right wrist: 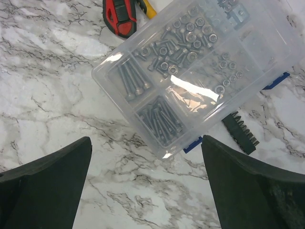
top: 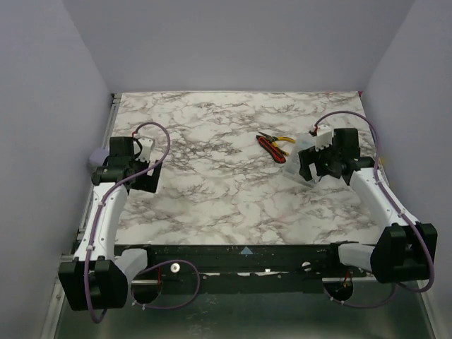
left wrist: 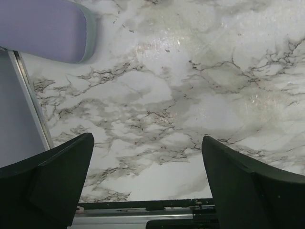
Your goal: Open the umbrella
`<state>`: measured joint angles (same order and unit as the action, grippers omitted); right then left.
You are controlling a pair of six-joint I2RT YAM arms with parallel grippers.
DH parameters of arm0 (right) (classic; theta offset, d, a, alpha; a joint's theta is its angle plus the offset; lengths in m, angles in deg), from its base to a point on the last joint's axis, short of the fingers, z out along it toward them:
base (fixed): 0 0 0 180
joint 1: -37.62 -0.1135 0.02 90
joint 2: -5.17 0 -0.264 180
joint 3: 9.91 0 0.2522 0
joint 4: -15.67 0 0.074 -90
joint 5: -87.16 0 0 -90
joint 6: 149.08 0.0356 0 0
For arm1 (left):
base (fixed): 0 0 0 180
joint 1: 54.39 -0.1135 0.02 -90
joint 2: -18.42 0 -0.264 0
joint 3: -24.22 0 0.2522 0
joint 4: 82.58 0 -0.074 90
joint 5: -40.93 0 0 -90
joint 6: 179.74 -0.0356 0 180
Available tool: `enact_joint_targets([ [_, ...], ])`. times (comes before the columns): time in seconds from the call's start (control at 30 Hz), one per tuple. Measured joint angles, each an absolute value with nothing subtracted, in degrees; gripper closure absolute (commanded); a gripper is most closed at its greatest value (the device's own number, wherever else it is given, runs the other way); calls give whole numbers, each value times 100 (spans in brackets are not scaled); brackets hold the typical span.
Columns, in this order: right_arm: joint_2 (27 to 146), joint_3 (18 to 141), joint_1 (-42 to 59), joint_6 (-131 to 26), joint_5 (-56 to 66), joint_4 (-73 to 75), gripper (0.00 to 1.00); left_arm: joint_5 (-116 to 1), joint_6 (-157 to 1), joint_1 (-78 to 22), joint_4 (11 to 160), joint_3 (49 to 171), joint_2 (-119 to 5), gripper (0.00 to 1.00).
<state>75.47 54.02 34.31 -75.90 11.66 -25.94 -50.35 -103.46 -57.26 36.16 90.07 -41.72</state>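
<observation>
The bench [top: 212, 198] carries five loose items: one red-and-black utility knife, one pair of yellow-handled pliers [top: 274, 143], one clear plastic parts box [right wrist: 200, 71], one black bit strip [right wrist: 240, 129] and one lavender case [left wrist: 43, 28]. The screws and nuts inside the box are too many and too small to count. There are two arms, the left arm [top: 106, 212] and the right arm [top: 381, 198]. Each has one hand: the left hand [left wrist: 147, 183] and the right hand [right wrist: 147, 186].
</observation>
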Motion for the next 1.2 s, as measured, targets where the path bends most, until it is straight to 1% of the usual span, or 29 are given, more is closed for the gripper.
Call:
enact_joint_targets([
  [0.13, 7676, 5546, 3431, -7588, 1168, -2673, 0, -4939, -9920, -5853, 3592, 9563, -4535, 2],
  [0.27, 7744, 5734, 3433, -7590, 1166, -2769, 0, -4841, -9091, -6349, 3592, 10673, -5461, 2],
  [0.37, 7840, 5898, 3431, -7601, 1166, -2815, 0, -4707, -8482, -6618, 3572, 11193, -5960, 2],
  [0.6, 8133, 6338, 3431, -7629, 1170, -2997, 0, -3973, -6788, -6983, 3238, 12196, -7284, 2],
  [0.77, 8435, 6731, 3431, -7715, 1212, -3268, 0, -3783, -6071, -7127, 3157, 12347, -7907, 2],
  [0.9, 8708, 7098, 3431, -7793, 1282, -3591, 0, -3789, -5693, -7232, 3220, 12336, -8108, 2],
  [1.03, 8959, 7465, 3431, -7868, 1321, -3831, 0, -3765, -5413, -7357, 3299, 12386, -8355, 2],
  [1.2, 9066, 7601, 3431, -7924, 1321, -3971, 0, -3726, -5242, -7405, 3303, 12675, -9066, 3],
])
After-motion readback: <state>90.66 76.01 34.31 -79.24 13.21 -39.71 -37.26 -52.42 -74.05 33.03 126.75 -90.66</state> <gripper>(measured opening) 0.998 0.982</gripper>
